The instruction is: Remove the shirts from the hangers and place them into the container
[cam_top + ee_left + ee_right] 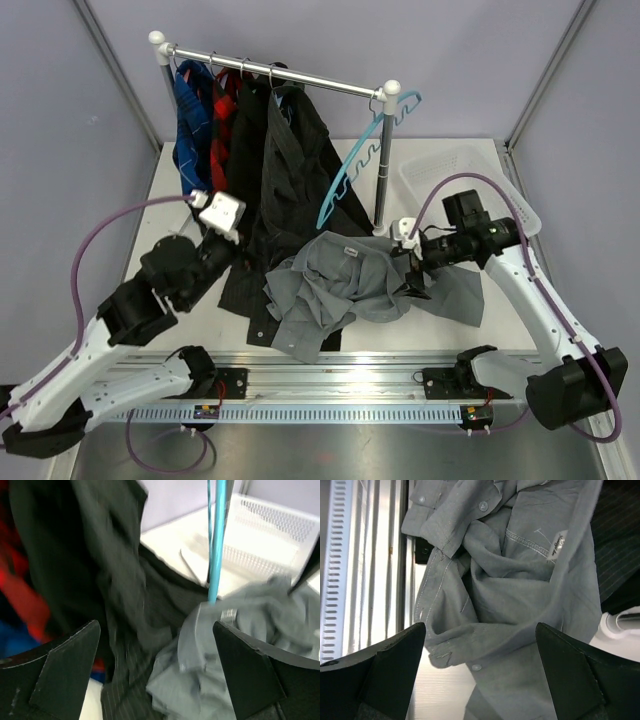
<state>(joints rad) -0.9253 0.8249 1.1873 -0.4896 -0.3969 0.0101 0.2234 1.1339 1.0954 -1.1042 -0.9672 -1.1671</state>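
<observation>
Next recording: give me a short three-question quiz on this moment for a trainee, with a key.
1. True or false: the grey shirt already lies in the container.
2. Where is the light blue hanger? A: hooked on the rail; B: in the container; C: inside the grey shirt.
3. Fill in: the left gripper and the right gripper both stand ____.
Key: 1 false; 2 A; 3 open.

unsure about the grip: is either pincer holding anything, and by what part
Nothing held: left pincer and right pincer both open, grey shirt lying loose.
</observation>
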